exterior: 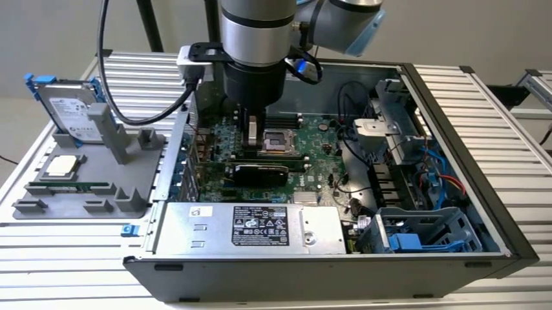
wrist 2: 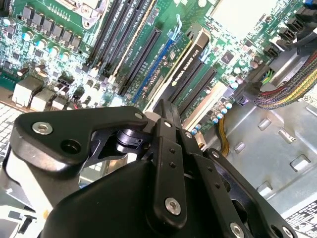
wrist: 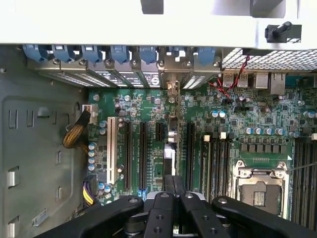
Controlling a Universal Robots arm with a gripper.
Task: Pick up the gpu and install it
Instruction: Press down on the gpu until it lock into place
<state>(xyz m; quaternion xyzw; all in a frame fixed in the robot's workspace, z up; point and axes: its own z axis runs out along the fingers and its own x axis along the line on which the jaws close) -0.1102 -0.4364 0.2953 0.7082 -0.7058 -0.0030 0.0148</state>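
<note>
Hovering over the motherboard, the gripper has fingers pressed together, gripping nothing. The gpu stands on edge in a slot inside the computer case.

white lettering runs along the black edge of the gpu in the second wrist view. in the exterior view, printed labels sit on the power supply and the hard drive, too small to read.

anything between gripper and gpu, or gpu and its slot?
Nothing visible. The gpu stands on edge in the motherboard's slot row, right under the gripper; no cable crosses between. Seating depth: cannot tell.
</note>
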